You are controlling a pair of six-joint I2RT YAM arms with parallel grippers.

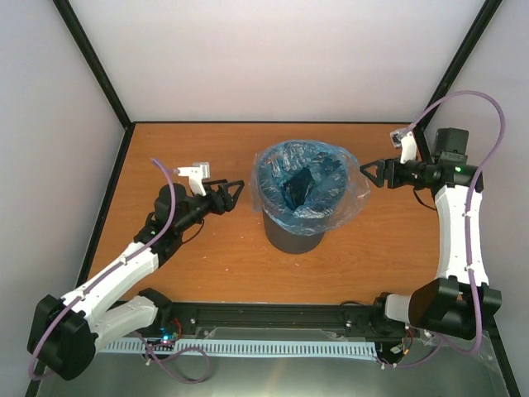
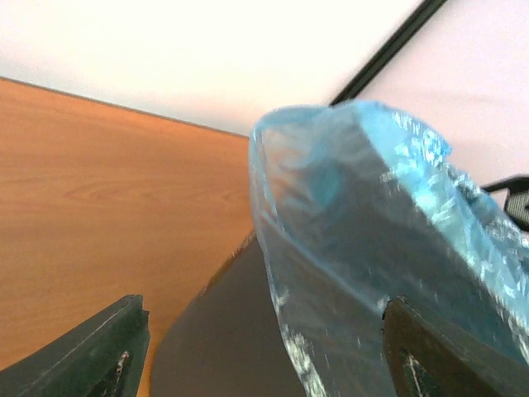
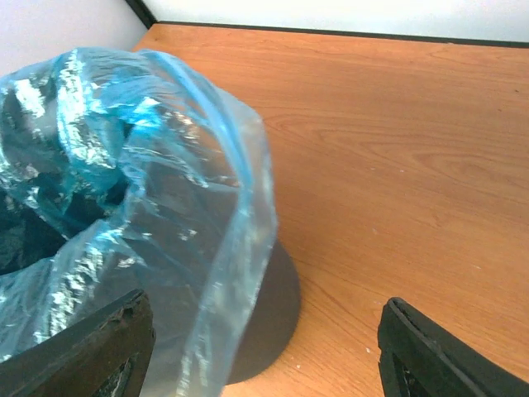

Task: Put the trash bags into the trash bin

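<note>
The dark grey round trash bin (image 1: pixel 293 236) stands upright in the middle of the table. The light-blue translucent trash bag (image 1: pixel 307 184) lines it, its mouth folded out over the rim and bulging to the right. My left gripper (image 1: pixel 235 194) is open and empty, just left of the bin's rim. My right gripper (image 1: pixel 369 174) is open and empty, just right of the bag's overhang. In the left wrist view the bag (image 2: pixel 372 240) drapes down the bin's wall (image 2: pixel 231 331). In the right wrist view the bag (image 3: pixel 149 182) hangs over the bin (image 3: pixel 269 306).
The wooden table (image 1: pixel 207 273) is bounded by white walls with black frame posts at the back corners. A black rail (image 1: pixel 273 314) runs along the near edge between the arm bases.
</note>
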